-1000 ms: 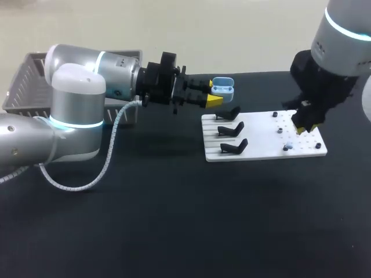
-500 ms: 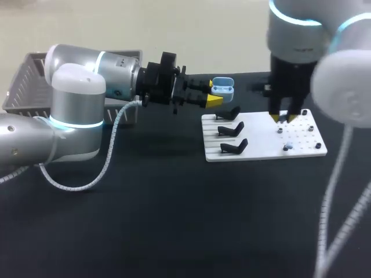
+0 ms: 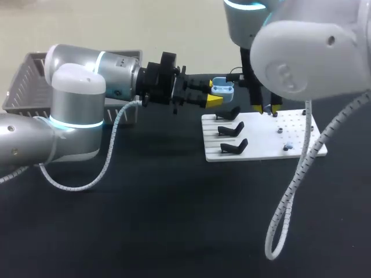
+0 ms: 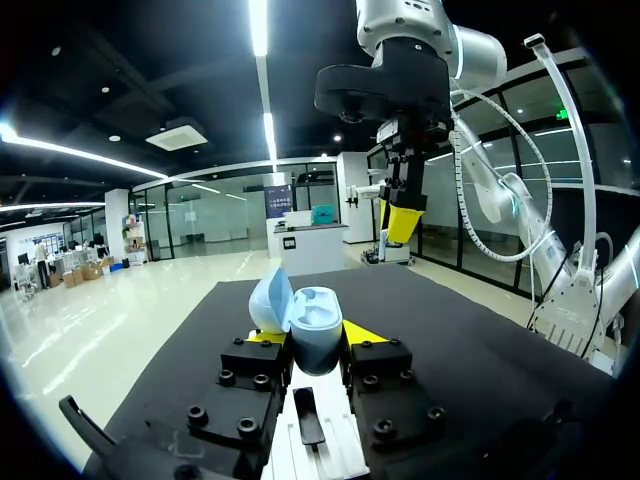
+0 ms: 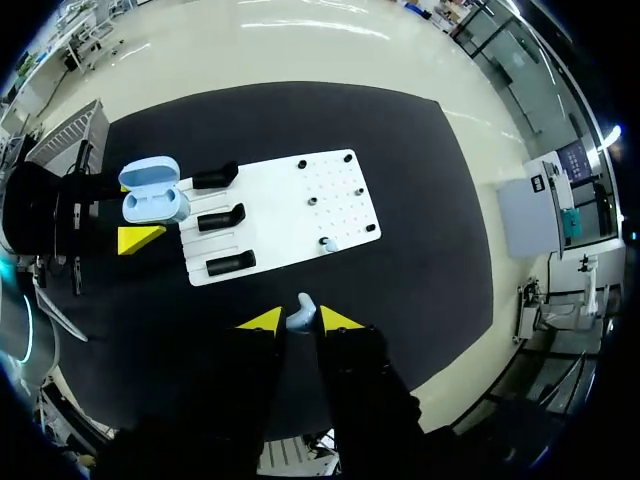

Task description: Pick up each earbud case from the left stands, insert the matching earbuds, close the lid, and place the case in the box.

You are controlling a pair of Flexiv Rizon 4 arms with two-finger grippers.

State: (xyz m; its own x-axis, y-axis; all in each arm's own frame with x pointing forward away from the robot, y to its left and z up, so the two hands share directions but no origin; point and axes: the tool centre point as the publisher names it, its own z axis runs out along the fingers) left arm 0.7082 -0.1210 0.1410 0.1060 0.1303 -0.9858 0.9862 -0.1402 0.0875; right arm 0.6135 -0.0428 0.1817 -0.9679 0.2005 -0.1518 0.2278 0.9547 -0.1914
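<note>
A light blue earbud case with its lid up is held sideways above the table's back, my left gripper shut on it. In the left wrist view the case sits between the yellow tips of the left gripper. My right gripper hangs over the white board, just right of the case. In the right wrist view a small light blue earbud is pinched in the right gripper, high above the board; the open case shows beyond.
Three black stands occupy the board's left half and stand bare. Small pegs and another pale earbud dot its right half. A grey basket sits at the back left. My right arm's cable loops down in front.
My right arm has swung left from the board's right end to a spot near the open case, earbud still in its gripper. The left arm and the case have stayed put.
</note>
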